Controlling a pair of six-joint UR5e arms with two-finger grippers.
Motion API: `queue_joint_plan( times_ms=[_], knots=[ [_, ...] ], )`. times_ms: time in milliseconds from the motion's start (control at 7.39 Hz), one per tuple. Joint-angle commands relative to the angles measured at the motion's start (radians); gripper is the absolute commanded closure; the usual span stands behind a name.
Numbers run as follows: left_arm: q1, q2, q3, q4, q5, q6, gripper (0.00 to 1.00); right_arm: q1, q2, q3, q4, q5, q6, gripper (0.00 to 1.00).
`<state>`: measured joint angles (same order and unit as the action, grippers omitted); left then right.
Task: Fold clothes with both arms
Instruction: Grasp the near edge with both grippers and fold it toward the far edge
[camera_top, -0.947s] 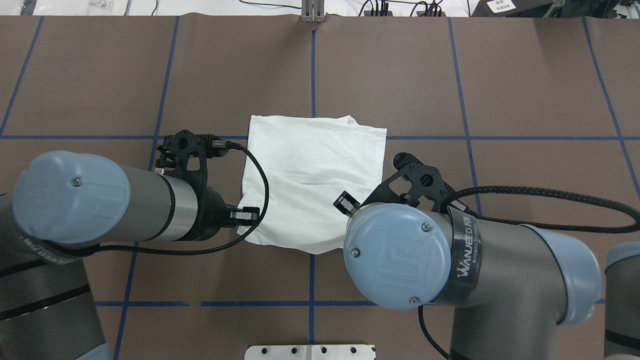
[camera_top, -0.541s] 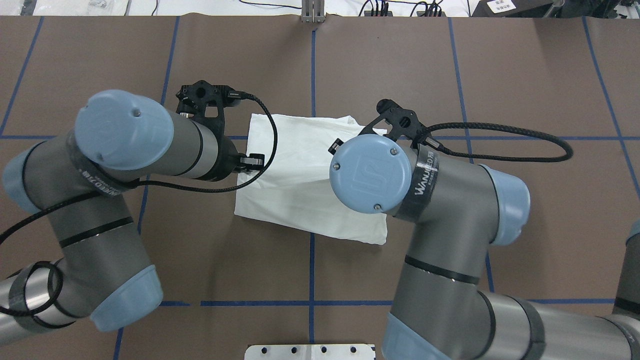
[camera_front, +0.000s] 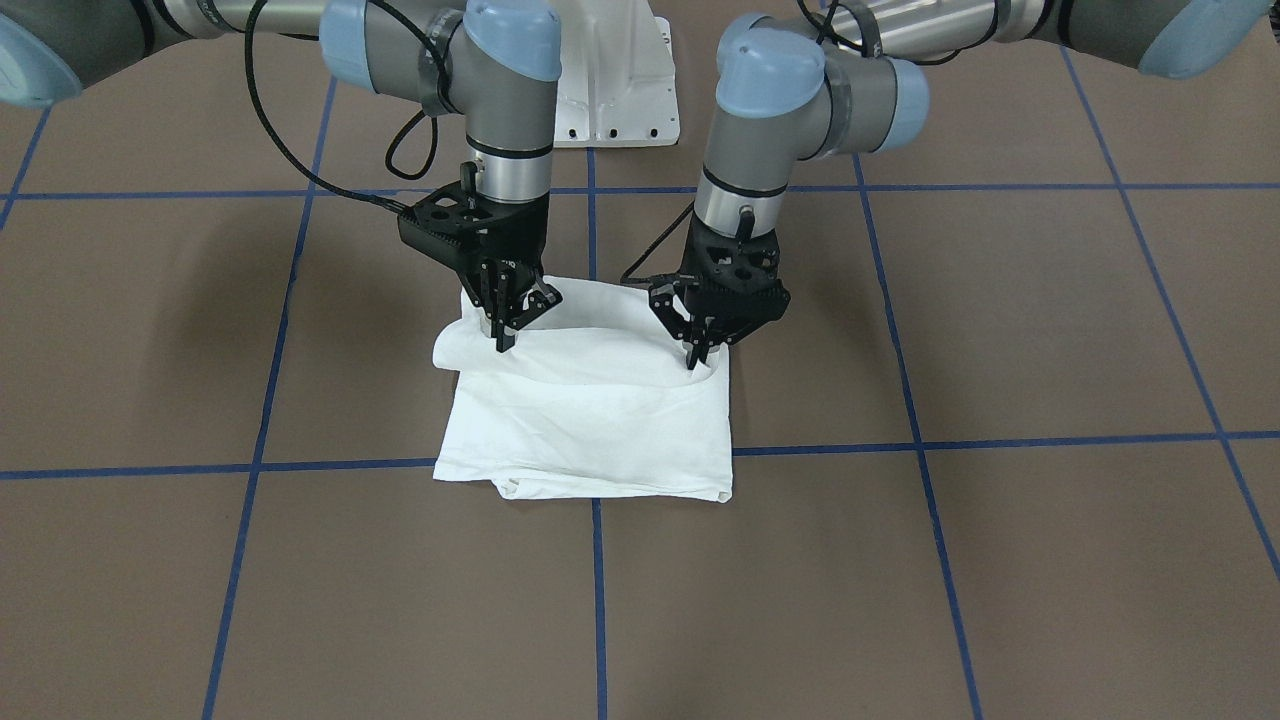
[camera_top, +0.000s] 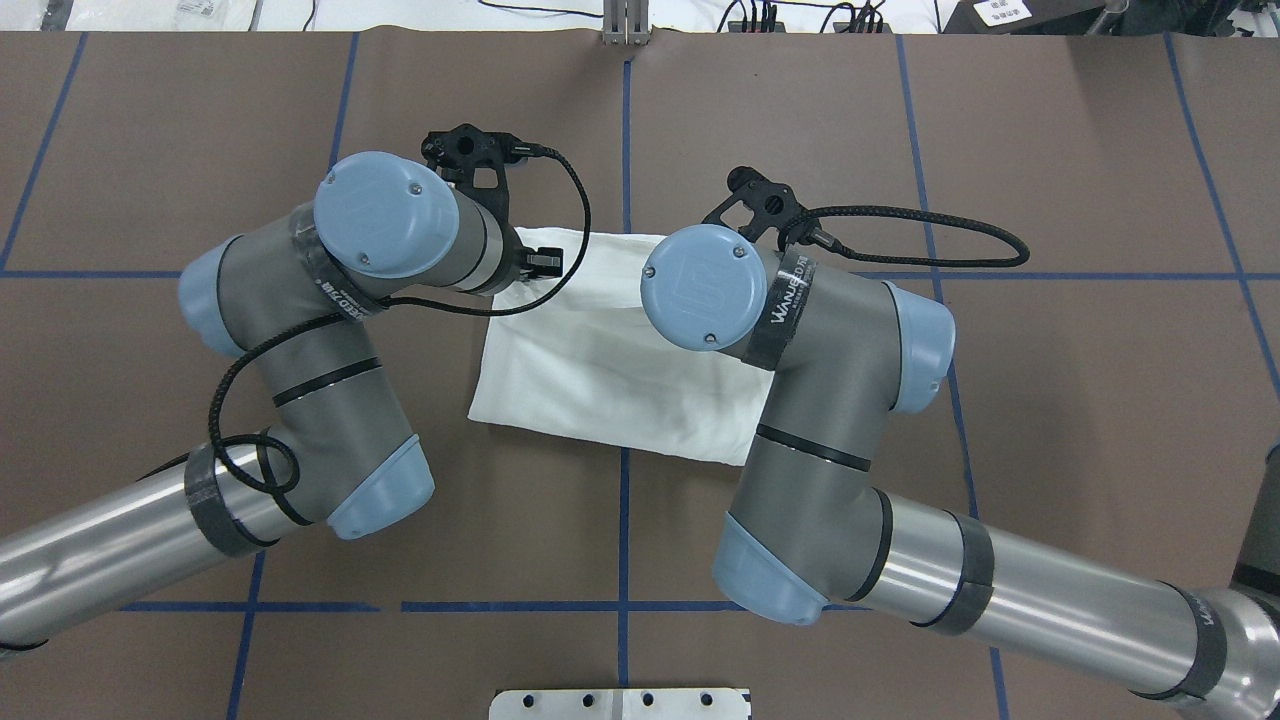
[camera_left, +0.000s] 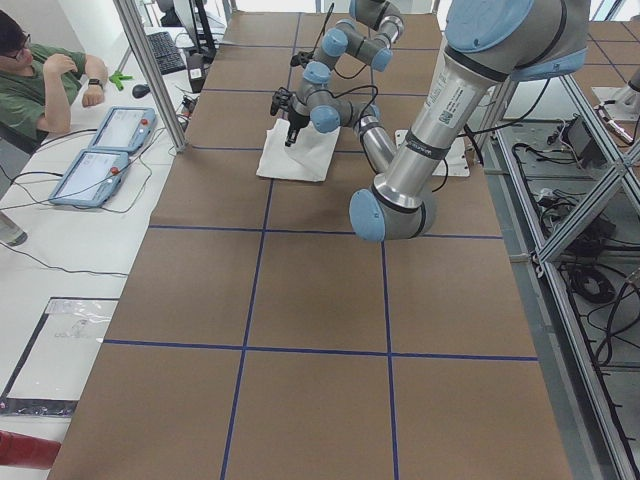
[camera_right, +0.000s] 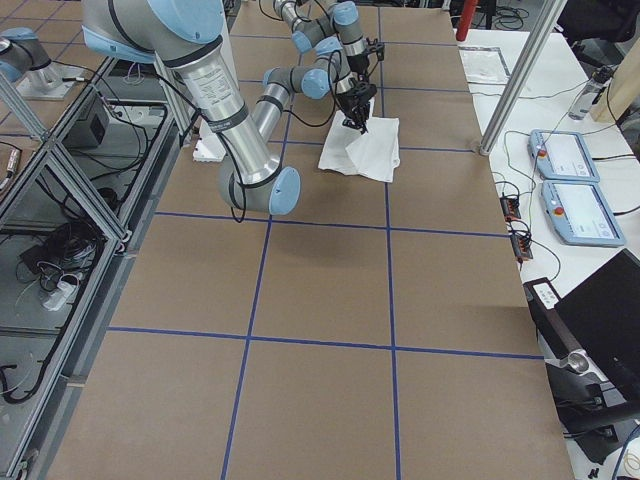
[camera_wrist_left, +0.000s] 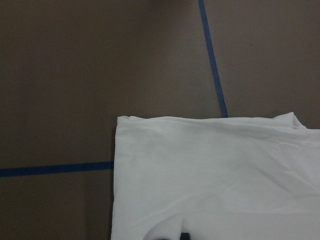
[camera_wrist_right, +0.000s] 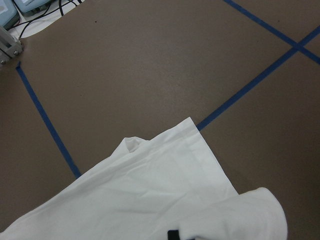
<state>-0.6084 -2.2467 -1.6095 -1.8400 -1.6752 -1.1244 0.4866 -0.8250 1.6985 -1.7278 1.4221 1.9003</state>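
The white shirt (camera_front: 590, 430) lies folded in a rectangle at the table's middle; it also shows in the overhead view (camera_top: 600, 370). In the front-facing view my left gripper (camera_front: 703, 355) is shut on one corner of the shirt's edge on the robot's side, and my right gripper (camera_front: 503, 335) is shut on the other corner. Both hold that edge raised and doubled over the rest of the shirt. In the overhead view my right gripper is hidden under the wrist. The wrist views show the shirt's far edge (camera_wrist_left: 215, 150) and far corner (camera_wrist_right: 150, 195) flat on the table.
The white pedestal base (camera_front: 612, 90) stands at the robot's side of the table. Blue tape lines (camera_front: 900, 445) cross the brown table cover. An operator (camera_left: 40, 80) sits beyond the table's far side, by two teach pendants (camera_left: 95, 160).
Both arms have moved away from the robot towards the shirt's far edge. They have carried the shirt's near edge up and over the rest, so the visible shirt is shorter.
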Motion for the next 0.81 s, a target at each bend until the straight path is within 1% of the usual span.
queue_joint_plan(
  times_ms=[0,135,271,406,541,676],
  knots=[
    [-0.022,-0.057,0.164,-0.105,0.006,0.014,1.00,0.001,0.041,-0.074,0.007,0.000,-0.006,1.00],
    [-0.036,-0.070,0.186,-0.107,0.006,0.055,1.00,0.009,0.041,-0.080,0.007,0.000,-0.009,1.00],
    [-0.051,-0.076,0.210,-0.108,0.006,0.089,1.00,0.015,0.041,-0.112,0.037,0.000,-0.010,1.00],
    [-0.056,-0.077,0.215,-0.116,0.006,0.103,0.56,0.029,0.041,-0.176,0.124,-0.002,-0.044,0.57],
    [-0.059,-0.077,0.214,-0.152,0.002,0.124,0.01,0.042,0.044,-0.207,0.169,0.001,-0.110,0.01],
    [-0.100,-0.076,0.206,-0.160,-0.026,0.179,0.00,0.071,0.059,-0.207,0.162,0.044,-0.116,0.00]
  ],
)
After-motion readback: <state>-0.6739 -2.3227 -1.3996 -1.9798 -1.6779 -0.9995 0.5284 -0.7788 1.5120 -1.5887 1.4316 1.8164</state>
